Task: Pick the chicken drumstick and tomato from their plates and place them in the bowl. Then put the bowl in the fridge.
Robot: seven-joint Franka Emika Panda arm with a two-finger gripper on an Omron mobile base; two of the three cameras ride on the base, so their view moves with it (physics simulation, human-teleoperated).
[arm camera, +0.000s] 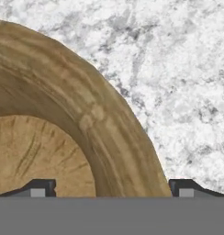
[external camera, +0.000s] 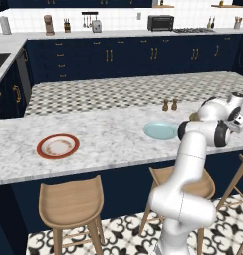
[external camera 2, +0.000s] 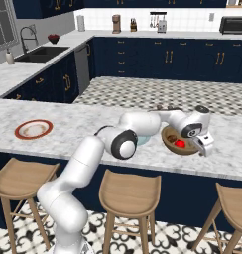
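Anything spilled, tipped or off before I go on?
Nothing stands out. The light-brown wooden bowl sits upright on the marble counter with the red tomato inside, and the open gripper straddles its rim.

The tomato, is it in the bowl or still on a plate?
In the bowl: the red tomato lies inside the wooden bowl; both plates look empty.

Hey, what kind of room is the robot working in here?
A home kitchen, rendered: a marble island counter with wooden bar stools, navy cabinets along the back wall, and a sink with faucet at the side counter.
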